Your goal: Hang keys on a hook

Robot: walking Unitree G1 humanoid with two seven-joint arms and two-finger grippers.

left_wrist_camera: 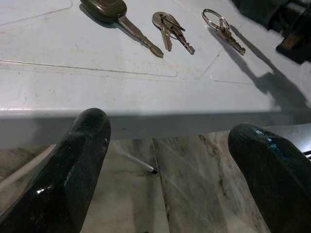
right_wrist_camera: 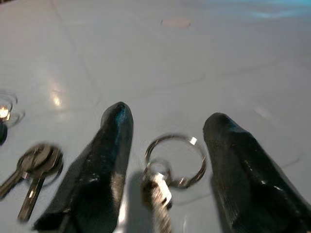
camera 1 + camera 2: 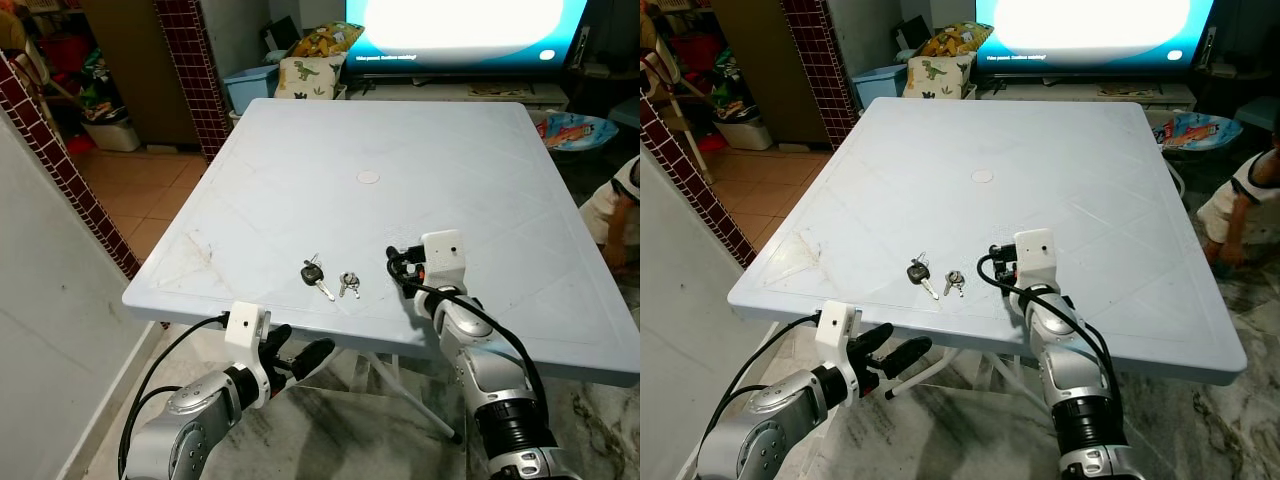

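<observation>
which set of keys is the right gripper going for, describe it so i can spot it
On the pale blue table, near its front edge, three key sets lie in a row. The right gripper straddles the ringed key, farthest right, unlike the black-headed key and the middle pair.

Glaring television [image 3: 465, 25] overexposes, table [image 3: 300, 150] evenly lit, right wrist view blurred.
</observation>
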